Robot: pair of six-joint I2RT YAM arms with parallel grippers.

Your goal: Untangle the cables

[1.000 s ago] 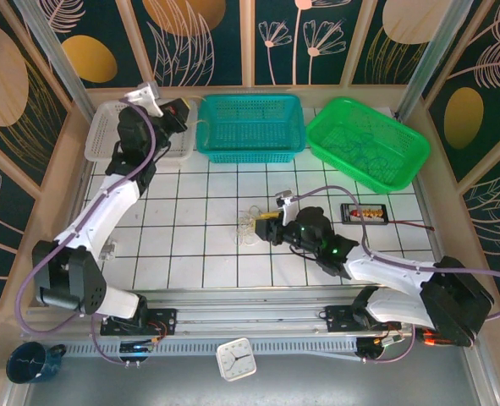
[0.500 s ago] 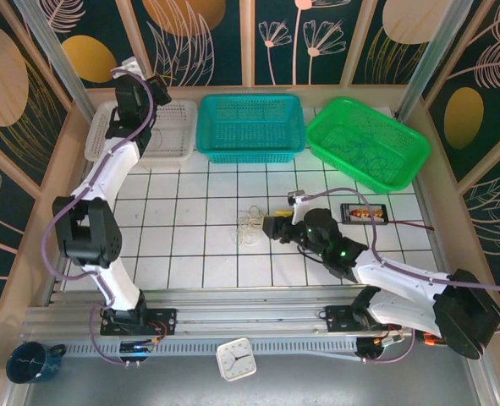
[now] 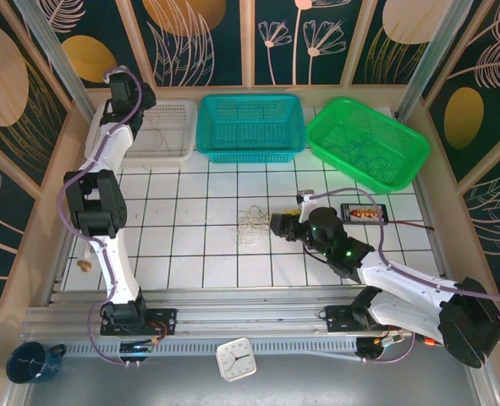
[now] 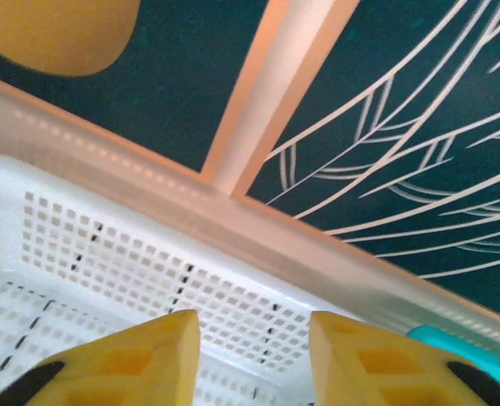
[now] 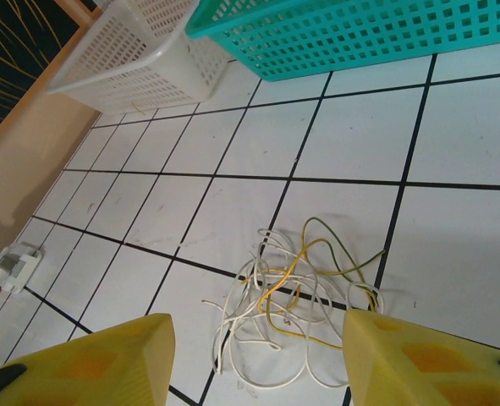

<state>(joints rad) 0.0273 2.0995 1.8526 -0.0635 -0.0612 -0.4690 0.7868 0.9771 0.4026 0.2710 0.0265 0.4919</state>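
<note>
Left tool (image 4: 251,334) released, empty, above white basket (image 4: 106,245), upper left. Right tool (image 5: 258,342) released, hovering over cables (image 5: 293,292) tangled mid-worktop (image 5: 453,245).

White basket (image 3: 172,156), teal basket (image 3: 250,152) and green basket (image 3: 344,158) line the tiled table's (image 3: 190,254) far edge.

My yellow fingers (image 5: 89,364) look like matt moulded plastic. The white basket (image 5: 140,59) and teal basket (image 5: 359,34) are smooth perforated plastic. The cables (image 5: 292,296) have thin smooth sheaths; the tabletop (image 5: 190,144) is smooth white tile.
</note>
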